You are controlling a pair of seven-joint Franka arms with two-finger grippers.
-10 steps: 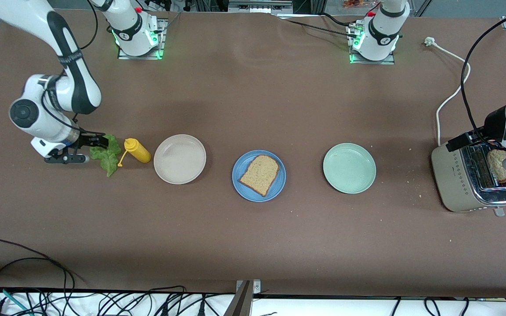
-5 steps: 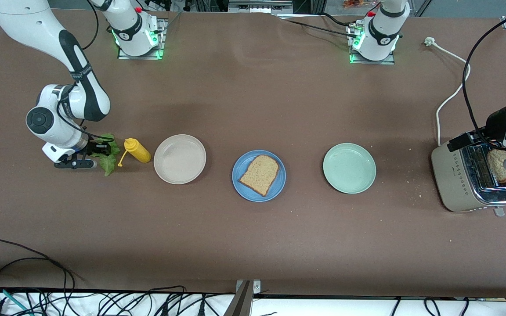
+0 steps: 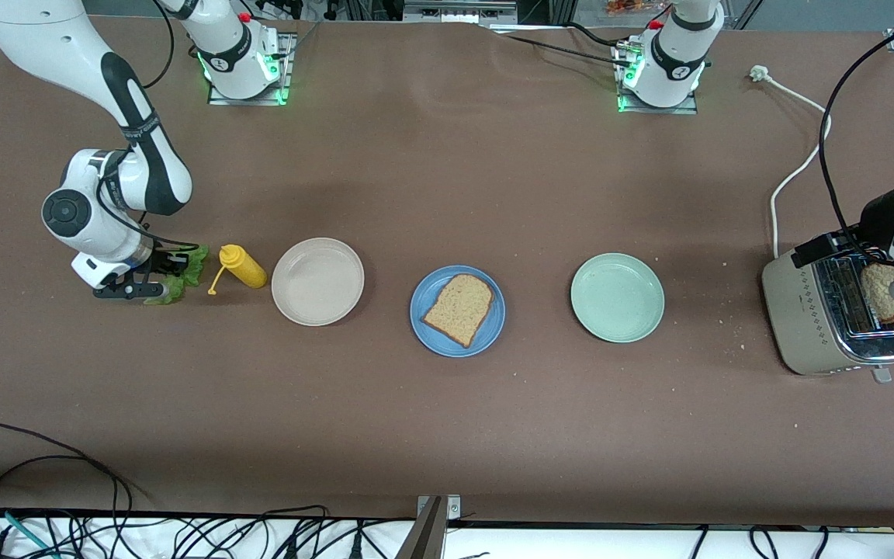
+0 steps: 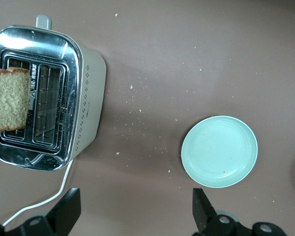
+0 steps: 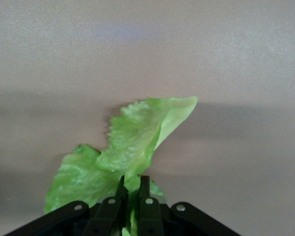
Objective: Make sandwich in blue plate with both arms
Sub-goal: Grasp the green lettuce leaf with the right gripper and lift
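While the right gripper point(image 3: 161, 273) pinched the lettuce leaf point(image 3: 183, 272) between nearly closed fingers point(image 5: 143, 194), low over the table point(image 3: 447, 435) near the edge at the right arm's end, the leaf hung crumpled from the fingertips just beside the yellow squeeze bottle point(image 3: 240, 266). In the right wrist view the ruffled leaf point(image 5: 137, 142) spread out past the black fingers, one lobe folded upward, and whether its lower part touched the brown surface could not be told.

The blue plate point(image 3: 424, 326) sat about midway along the table, between the beige plate point(image 3: 317, 281) and the pale green plate point(image 3: 617, 297), all three in a row and apart from one another. One slice of wholegrain bread point(image 3: 459, 309) lay flat on the blue plate, a corner pointing toward the front edge.

The left gripper point(image 4: 135, 214) hovered near the toaster point(image 3: 835, 318) by the edge at the left arm's end, its two fingers point(image 4: 69, 211) spread wide and holding nothing. A second slice point(image 4: 10, 98) stood in one toaster slot, its top sticking out. Crumbs dotted the table between the toaster point(image 4: 83, 113) and the pale green plate point(image 4: 219, 151). A white power cord point(image 3: 796, 155) trailed from the toaster toward the corner by the left arm's base.
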